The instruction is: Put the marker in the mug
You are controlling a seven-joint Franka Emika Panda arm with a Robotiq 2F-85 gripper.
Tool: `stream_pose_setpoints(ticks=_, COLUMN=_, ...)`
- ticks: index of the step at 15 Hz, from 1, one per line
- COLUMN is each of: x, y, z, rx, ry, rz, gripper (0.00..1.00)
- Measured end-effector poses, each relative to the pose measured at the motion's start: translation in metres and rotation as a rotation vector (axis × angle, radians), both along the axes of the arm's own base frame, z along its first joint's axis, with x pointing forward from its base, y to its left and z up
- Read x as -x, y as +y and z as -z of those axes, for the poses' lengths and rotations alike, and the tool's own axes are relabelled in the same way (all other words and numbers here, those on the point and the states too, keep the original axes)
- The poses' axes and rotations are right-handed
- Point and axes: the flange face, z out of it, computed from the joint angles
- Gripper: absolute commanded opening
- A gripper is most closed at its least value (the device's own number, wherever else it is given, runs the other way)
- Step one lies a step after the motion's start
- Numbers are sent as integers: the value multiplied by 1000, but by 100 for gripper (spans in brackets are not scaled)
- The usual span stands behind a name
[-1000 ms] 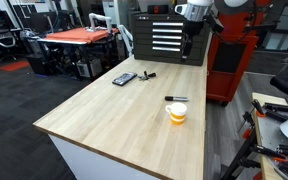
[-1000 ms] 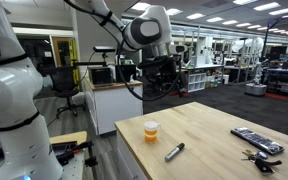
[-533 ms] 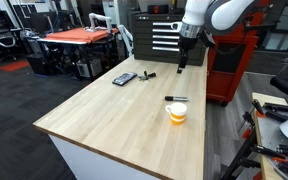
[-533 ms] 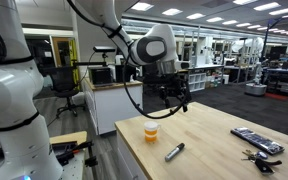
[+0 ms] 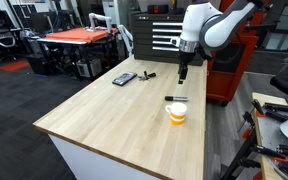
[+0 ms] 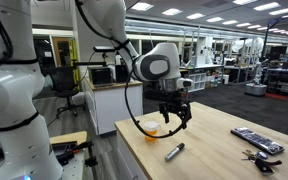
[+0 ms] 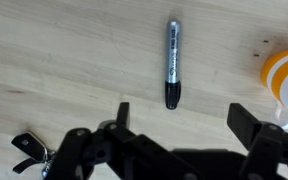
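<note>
The marker (image 7: 172,64), slim with a greyish body and a black cap, lies flat on the wooden table; it also shows in both exterior views (image 5: 175,98) (image 6: 173,151). The orange mug with a white band (image 5: 177,113) stands close beside it; in an exterior view it is partly hidden behind the gripper (image 6: 152,128), and in the wrist view it sits at the right edge (image 7: 287,82). My gripper (image 7: 180,118) is open and empty, hanging above the table over the marker, fingers apart (image 5: 183,74) (image 6: 176,117).
A flat dark rectangular device (image 5: 124,78) and a small stubby black object (image 5: 148,74) lie further along the table. The device (image 6: 256,140) and a bunch of keys (image 6: 259,156) lie near an edge. The keys show in the wrist view (image 7: 29,149).
The arm has come down and moved over the table toward the marker and mug. The gripper stays open. Marker and mug have not moved.
</note>
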Motion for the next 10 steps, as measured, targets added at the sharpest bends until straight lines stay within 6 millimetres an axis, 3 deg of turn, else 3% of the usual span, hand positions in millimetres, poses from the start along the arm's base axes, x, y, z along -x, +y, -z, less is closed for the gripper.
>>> stream_pose_setpoints(ticks=10, x=12, y=-13, z=54, rx=-7, ry=101, rz=13, gripper=100)
